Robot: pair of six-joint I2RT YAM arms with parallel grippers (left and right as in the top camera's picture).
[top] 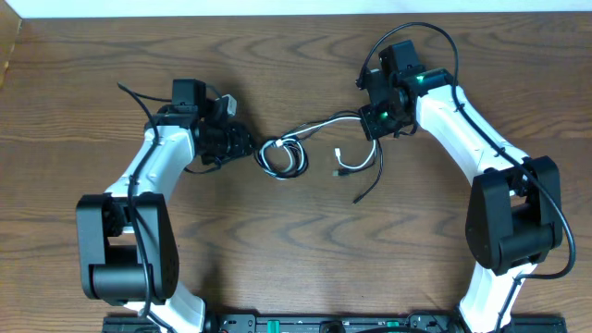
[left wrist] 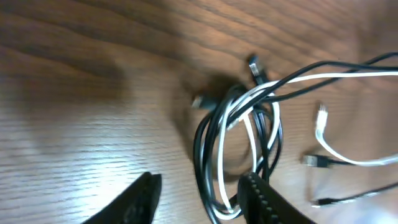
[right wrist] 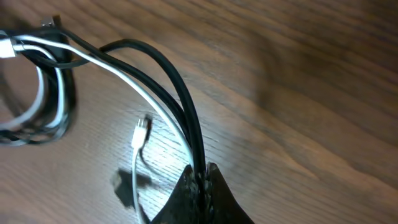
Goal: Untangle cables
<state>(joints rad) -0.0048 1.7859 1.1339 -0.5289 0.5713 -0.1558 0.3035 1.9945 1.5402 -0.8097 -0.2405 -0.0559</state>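
The wooden table (top: 296,250) fills the overhead view, with the left arm (top: 153,171) reaching up from 7 o'clock and the right arm (top: 462,125) from 5 o'clock, both meeting near the middle of the upper half. The left gripper (top: 242,141) lies just at 9 o'clock of a small tangled coil. In the left wrist view it is released, its two dark fingers (left wrist: 264,202) standing apart with the lower edge of the coil between them, the loops lying closer to the finger at 5 o'clock. The right gripper (top: 373,120) sits at 2 o'clock of the coil, well apart from it. Its tips are clenched on two strands of the black cable (left wrist: 200,149), and a strand of the white cable (left wrist: 323,76) runs into the same pinch. Both cords stretch from that pinch across to the coil, where black and white loops wind through each other on the table. At 3 o'clock of the coil, between the grippers, the white plug (top: 340,156) lies loose on the wood. A free black tail (top: 370,185) curves away toward 5 o'clock of that plug. At 12 o'clock of the coil a small black plug (left wrist: 254,64) points outward.
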